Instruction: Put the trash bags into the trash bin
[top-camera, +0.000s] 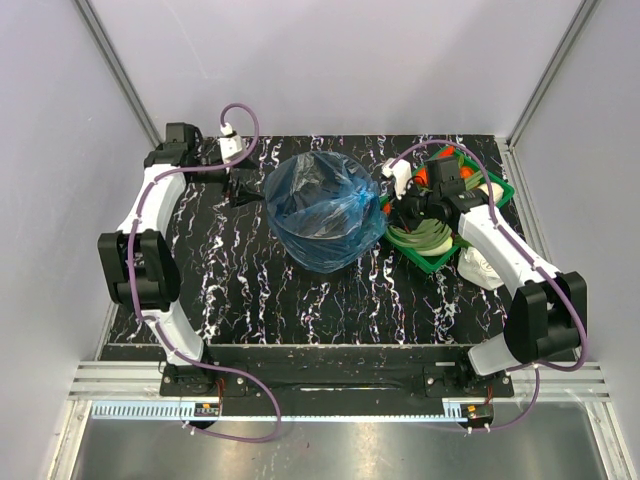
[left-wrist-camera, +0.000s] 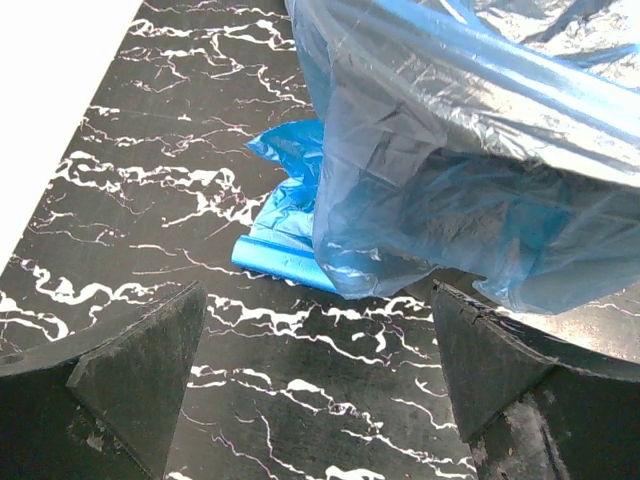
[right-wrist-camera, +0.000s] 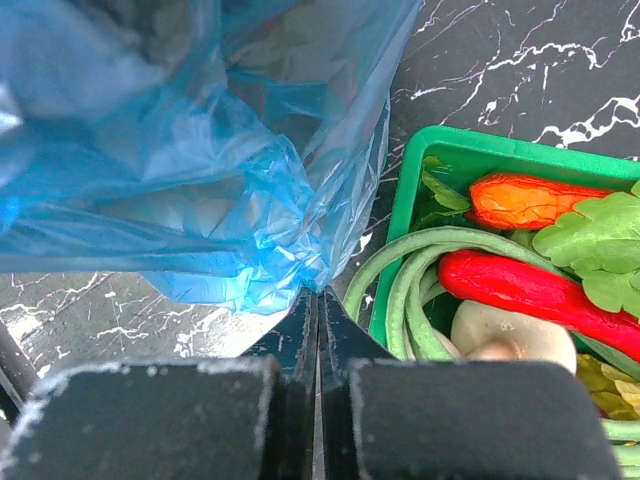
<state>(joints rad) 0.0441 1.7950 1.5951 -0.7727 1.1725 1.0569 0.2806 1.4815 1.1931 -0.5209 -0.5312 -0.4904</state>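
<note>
1. Translucent blue wrinkly plastic trash bag (top-camera: 325, 215) is draped over and around the tall black round plastic trash bin (top-camera: 312, 198). The bin shows only as a dark shape through the film. Both stand mid-counter between the two arms.
2. In the left wrist view, the bag's film hangs down close to the counter. A roll of blue film (left-wrist-camera: 280, 250) lies on the counter just beside it. Can't tell if it's a separate bag or part of the same one.
3. Right gripper (right-wrist-camera: 318, 298) is at the bag's right side, between the bin and the tray. Its fingers are pressed together, pinching a bunched point of the blue film at their tips.
4. Left gripper (left-wrist-camera: 318, 300) is at the bag's left side, high over the counter. Its fingers (left-wrist-camera: 140, 370) are spread wide and apart from the film, with nothing between them.
5. Green rectangular plastic tray (right-wrist-camera: 400, 215) sits just right of the bin. It holds green long beans (right-wrist-camera: 395, 285), an orange carrot (right-wrist-camera: 530, 200), a red pepper (right-wrist-camera: 530, 292), leafy greens (right-wrist-camera: 600, 250) and a pale round item (right-wrist-camera: 510, 335).
6. White wrinkly plastic lump (top-camera: 482, 268) lies near the tray's front right, partly under the right arm.
7. Black marble-pattern counter (top-camera: 260, 290) with white veins carries everything.
</note>
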